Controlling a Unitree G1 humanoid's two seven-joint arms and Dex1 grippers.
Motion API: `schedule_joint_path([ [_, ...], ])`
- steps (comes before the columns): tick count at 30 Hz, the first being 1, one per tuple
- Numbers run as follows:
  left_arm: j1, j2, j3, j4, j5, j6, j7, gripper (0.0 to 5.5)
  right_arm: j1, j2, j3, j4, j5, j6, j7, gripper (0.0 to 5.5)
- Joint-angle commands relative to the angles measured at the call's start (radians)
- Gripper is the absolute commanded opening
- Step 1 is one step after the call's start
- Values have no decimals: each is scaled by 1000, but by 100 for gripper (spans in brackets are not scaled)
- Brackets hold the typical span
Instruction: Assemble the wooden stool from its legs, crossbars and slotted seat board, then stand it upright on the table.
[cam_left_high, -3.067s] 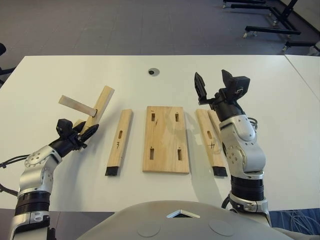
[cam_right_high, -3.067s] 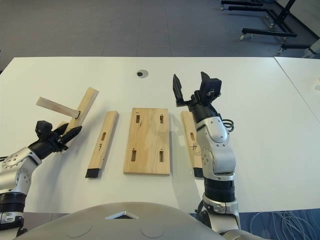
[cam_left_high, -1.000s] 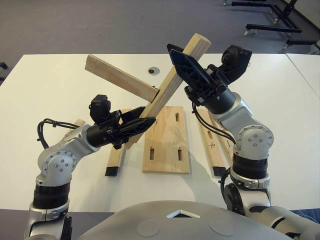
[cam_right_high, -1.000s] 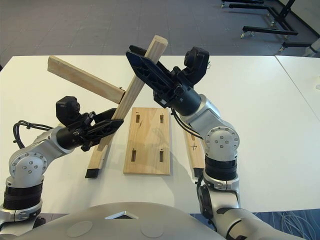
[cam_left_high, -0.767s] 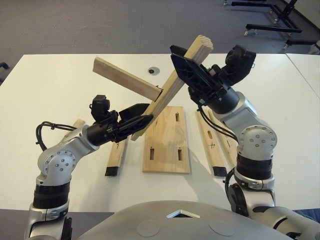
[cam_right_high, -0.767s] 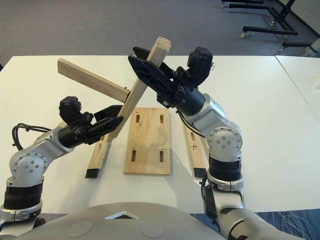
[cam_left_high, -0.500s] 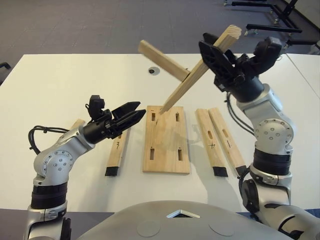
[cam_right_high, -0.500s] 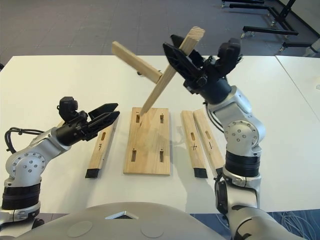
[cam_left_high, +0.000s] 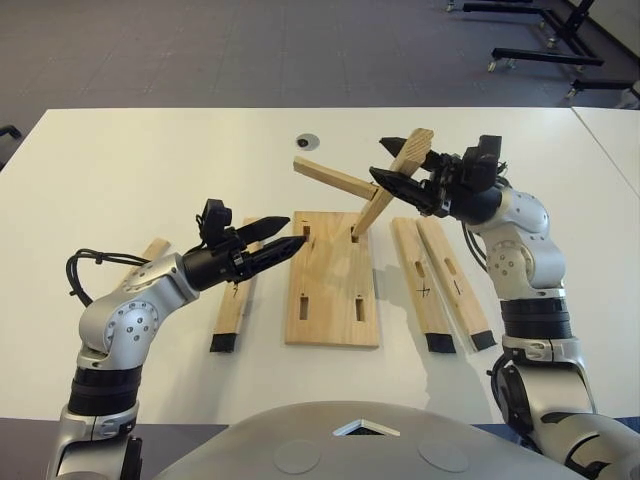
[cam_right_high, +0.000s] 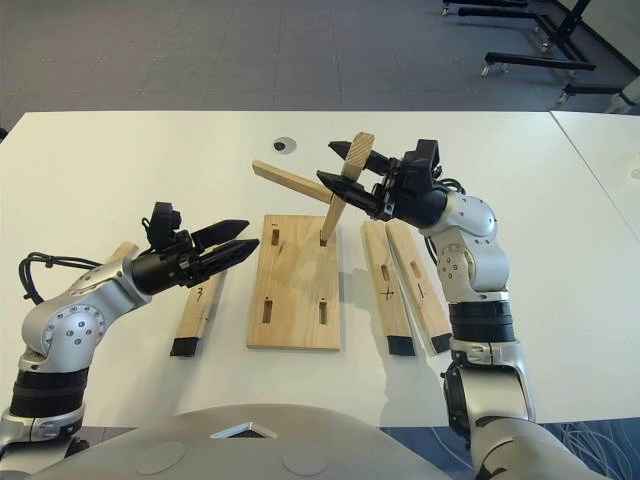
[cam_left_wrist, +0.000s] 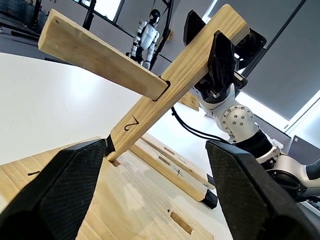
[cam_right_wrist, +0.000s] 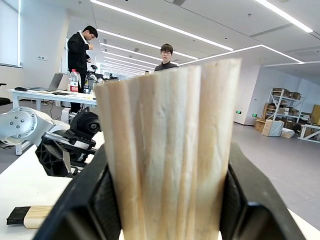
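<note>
The slotted seat board (cam_left_high: 333, 300) lies flat at the table's middle. My right gripper (cam_left_high: 385, 160) is shut on the upper end of a wooden leg (cam_left_high: 378, 205) with a crossbar (cam_left_high: 335, 178) stuck through it. The leg tilts, and its lower end meets the board at the far right slot (cam_left_wrist: 113, 161). My left gripper (cam_left_high: 297, 228) hovers open by the board's far left corner, apart from the leg. In the left wrist view its fingers (cam_left_wrist: 65, 190) frame the leg (cam_left_wrist: 170, 95). In the right wrist view the leg's end (cam_right_wrist: 170, 150) sits between the pads.
One loose leg (cam_left_high: 232, 300) lies left of the board, and a smaller piece (cam_left_high: 155, 247) lies farther left. Two more legs (cam_left_high: 420, 280) (cam_left_high: 455, 282) lie to the right. A round hole (cam_left_high: 306, 141) is in the far tabletop. People stand in the room behind.
My left gripper let go of the leg. The right gripper carried leg and crossbar up, then lowered them until the leg's foot met the far right slot. My left gripper moved toward the board.
</note>
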Motion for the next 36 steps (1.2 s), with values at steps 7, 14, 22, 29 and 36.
schedule_joint_path([
  [7, -57, -25, 30, -24, -50, 28, 59, 362, 10, -89, 35, 103, 22, 99, 212, 206],
  [14, -45, -26, 19, -18, -7, 0, 64, 362, -27, -77, 40, 199, 8, 150, 191, 206],
  [22, -17, -25, 19, -13, 14, -18, 45, 362, 45, -47, 47, 223, -34, 139, 101, 206],
  [29, -27, -36, 2, 7, 38, -37, 34, 362, 19, -77, 97, 284, -25, 187, 182, 206],
  [36, -5, -66, -17, 0, 61, -54, 41, 362, -62, -108, 159, 310, -34, 208, 212, 206],
])
